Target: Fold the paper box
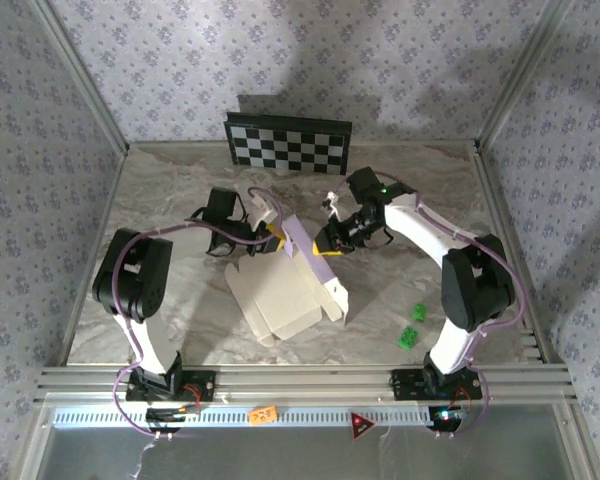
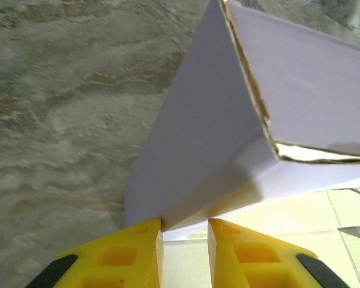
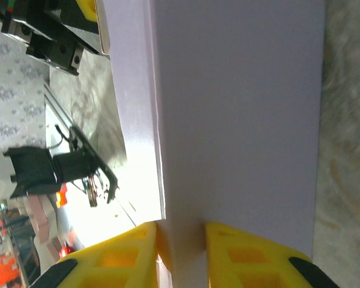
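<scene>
No lettering is legible; the orange tag [image 1: 264, 412] and red triangle sticker [image 1: 360, 424] on the front rail [image 1: 310, 416] blur.

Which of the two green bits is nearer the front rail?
The lower green bit in the top view; the other green bit lies just behind it.

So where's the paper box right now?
In the top view the paper box lies mid-table between both arms, in front of the checkerboard panel, its raised lavender flap between the left gripper and the right gripper.
</scene>
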Controlling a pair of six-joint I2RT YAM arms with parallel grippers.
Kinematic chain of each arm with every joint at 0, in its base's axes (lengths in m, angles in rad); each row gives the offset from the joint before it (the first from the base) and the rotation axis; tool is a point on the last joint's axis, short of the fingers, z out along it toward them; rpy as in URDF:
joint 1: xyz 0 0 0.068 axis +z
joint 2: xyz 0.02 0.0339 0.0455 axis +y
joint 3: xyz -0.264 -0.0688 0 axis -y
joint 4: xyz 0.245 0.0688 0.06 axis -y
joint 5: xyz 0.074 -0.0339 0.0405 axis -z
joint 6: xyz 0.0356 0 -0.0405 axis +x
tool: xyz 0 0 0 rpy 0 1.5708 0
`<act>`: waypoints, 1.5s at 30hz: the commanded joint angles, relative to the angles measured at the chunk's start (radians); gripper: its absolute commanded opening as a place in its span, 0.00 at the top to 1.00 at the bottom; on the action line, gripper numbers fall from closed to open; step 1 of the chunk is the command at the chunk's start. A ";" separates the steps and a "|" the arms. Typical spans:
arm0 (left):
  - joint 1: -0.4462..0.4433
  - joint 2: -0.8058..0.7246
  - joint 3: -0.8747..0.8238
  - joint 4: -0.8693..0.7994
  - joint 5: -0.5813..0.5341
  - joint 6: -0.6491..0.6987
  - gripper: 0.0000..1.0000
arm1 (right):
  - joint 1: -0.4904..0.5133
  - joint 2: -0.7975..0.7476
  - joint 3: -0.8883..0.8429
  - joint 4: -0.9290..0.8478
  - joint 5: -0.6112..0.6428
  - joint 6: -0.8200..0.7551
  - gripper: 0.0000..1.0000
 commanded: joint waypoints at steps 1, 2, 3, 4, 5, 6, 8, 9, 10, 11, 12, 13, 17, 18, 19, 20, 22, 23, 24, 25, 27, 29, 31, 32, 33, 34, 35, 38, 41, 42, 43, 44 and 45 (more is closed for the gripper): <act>-0.072 -0.086 -0.079 -0.031 0.083 -0.013 0.74 | 0.028 -0.013 -0.042 -0.075 0.047 -0.074 0.76; -0.080 -0.106 -0.101 -0.030 0.073 -0.015 0.74 | 0.031 -0.022 -0.051 -0.087 0.055 -0.079 0.76; -0.090 -0.128 -0.124 -0.027 0.061 -0.018 0.74 | 0.033 -0.030 -0.063 -0.095 0.061 -0.081 0.76; -0.098 -0.149 -0.148 -0.023 0.053 -0.025 0.74 | 0.032 -0.041 -0.072 -0.096 0.063 -0.081 0.76; -0.104 -0.167 -0.169 -0.012 0.045 -0.031 0.74 | 0.030 -0.051 -0.081 -0.098 0.066 -0.080 0.76; -0.108 -0.186 -0.189 0.000 0.037 -0.039 0.74 | 0.029 -0.060 -0.091 -0.097 0.068 -0.080 0.76; -0.110 -0.210 -0.221 0.028 0.007 -0.051 0.72 | 0.023 -0.068 -0.099 -0.105 0.069 -0.088 0.76; -0.110 -0.218 -0.229 0.039 -0.020 -0.053 0.70 | 0.021 -0.067 -0.098 -0.112 0.070 -0.096 0.77; -0.110 -0.219 -0.229 0.042 -0.047 -0.049 0.68 | 0.019 -0.063 -0.096 -0.118 0.072 -0.103 0.76; -0.111 -0.214 -0.225 0.042 -0.064 -0.045 0.65 | 0.016 -0.059 -0.092 -0.122 0.073 -0.110 0.76; -0.110 -0.206 -0.218 0.042 -0.080 -0.037 0.64 | 0.015 -0.052 -0.086 -0.129 0.074 -0.117 0.76; -0.111 -0.194 -0.207 0.040 -0.090 -0.030 0.62 | 0.012 -0.045 -0.082 -0.133 0.076 -0.120 0.76; -0.109 -0.128 -0.156 0.028 -0.090 -0.009 0.58 | 0.006 -0.032 -0.067 -0.133 0.077 -0.123 0.76; -0.109 -0.111 -0.142 0.029 -0.083 -0.007 0.58 | 0.005 -0.028 -0.062 -0.131 0.077 -0.124 0.76; -0.110 -0.097 -0.132 0.033 -0.075 -0.007 0.58 | 0.005 -0.027 -0.061 -0.131 0.077 -0.124 0.77; -0.110 -0.084 -0.126 0.040 -0.070 -0.009 0.58 | 0.004 -0.025 -0.059 -0.128 0.077 -0.124 0.77; -0.112 -0.065 -0.114 0.052 -0.057 -0.015 0.58 | 0.003 -0.019 -0.055 -0.129 0.077 -0.124 0.77; -0.113 -0.060 -0.111 0.060 -0.052 -0.015 0.59 | 0.004 -0.017 -0.055 -0.129 0.077 -0.125 0.77; -0.115 -0.055 -0.107 0.066 -0.047 -0.018 0.60 | 0.003 -0.015 -0.052 -0.130 0.078 -0.124 0.78; -0.117 -0.051 -0.104 0.068 -0.049 -0.018 0.63 | 0.002 -0.014 -0.052 -0.129 0.080 -0.122 0.77; -0.120 -0.051 -0.104 0.070 -0.056 -0.018 0.67 | 0.001 -0.017 -0.049 -0.129 0.085 -0.118 0.77; -0.123 -0.057 -0.115 0.077 -0.074 -0.020 0.72 | -0.001 -0.022 -0.048 -0.124 0.089 -0.109 0.77; -0.124 -0.067 -0.135 0.094 -0.097 -0.021 0.75 | -0.005 -0.030 -0.048 -0.119 0.091 -0.100 0.77; -0.127 -0.073 -0.150 0.106 -0.104 -0.024 0.76 | -0.007 -0.033 -0.047 -0.115 0.089 -0.095 0.77; -0.127 -0.078 -0.160 0.115 -0.110 -0.024 0.76 | -0.009 -0.037 -0.046 -0.114 0.090 -0.092 0.75; -0.126 -0.083 -0.169 0.118 -0.117 -0.024 0.77 | -0.012 -0.041 -0.046 -0.111 0.090 -0.085 0.72; -0.127 -0.089 -0.175 0.118 -0.127 -0.024 0.79 | -0.016 -0.045 -0.045 -0.109 0.085 -0.079 0.69; -0.131 -0.098 -0.191 0.117 -0.162 -0.018 0.81 | -0.026 -0.060 -0.041 -0.100 0.050 -0.055 0.58; -0.137 -0.100 -0.200 0.122 -0.190 -0.015 0.81 | -0.033 -0.083 -0.038 -0.087 0.021 -0.037 0.52; -0.140 -0.101 -0.203 0.125 -0.196 -0.015 0.81 | -0.035 -0.088 -0.038 -0.081 0.013 -0.032 0.51; -0.142 -0.101 -0.206 0.132 -0.204 -0.016 0.81 | -0.038 -0.090 -0.038 -0.072 0.006 -0.027 0.50; -0.146 -0.100 -0.209 0.140 -0.218 -0.017 0.81 | -0.039 -0.089 -0.038 -0.066 0.003 -0.022 0.50; -0.149 -0.101 -0.211 0.143 -0.232 -0.019 0.81 | -0.040 -0.086 -0.038 -0.063 0.004 -0.019 0.50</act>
